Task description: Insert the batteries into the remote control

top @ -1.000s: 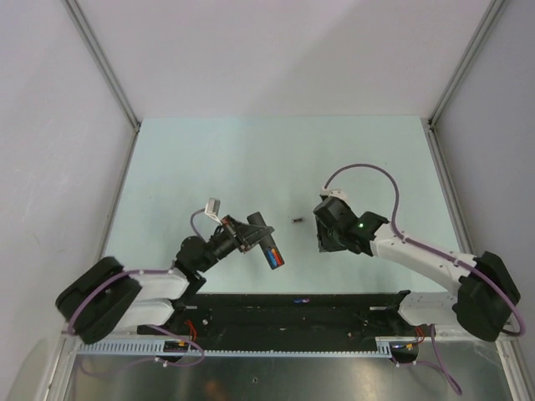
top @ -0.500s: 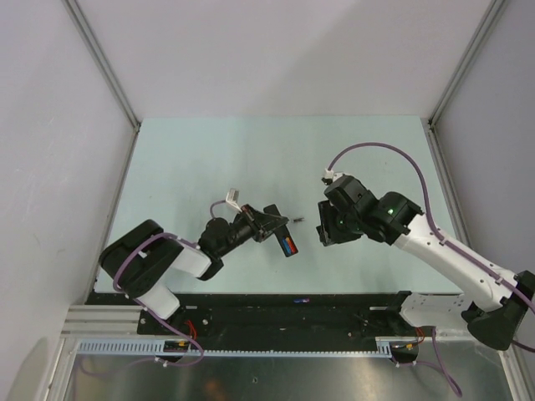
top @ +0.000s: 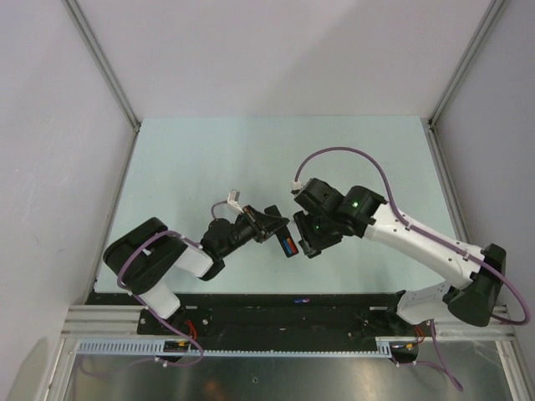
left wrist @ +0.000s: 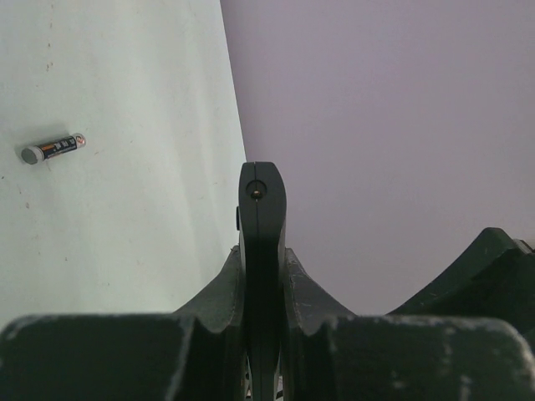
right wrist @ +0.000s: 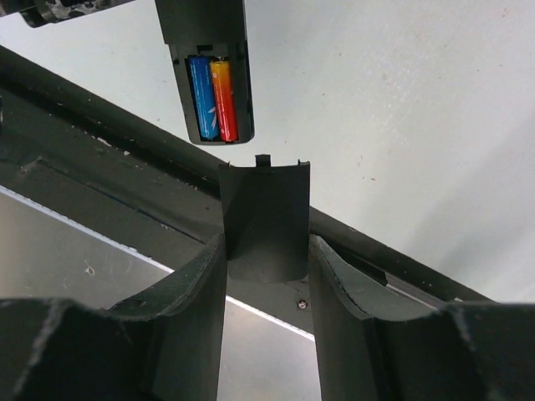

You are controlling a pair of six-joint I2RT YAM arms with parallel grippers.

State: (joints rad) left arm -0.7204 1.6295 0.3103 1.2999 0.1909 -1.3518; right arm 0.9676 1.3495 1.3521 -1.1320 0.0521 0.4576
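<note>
Snugly, two cylindrical batteries [right wrist: 211, 98] inside slim matte black remote control [right wrist: 201, 25]

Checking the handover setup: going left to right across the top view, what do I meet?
In order: left hand → remote → right hand, gripping the cover.

Overhead, close wrist views, remote control [top: 285, 243] shared
</note>
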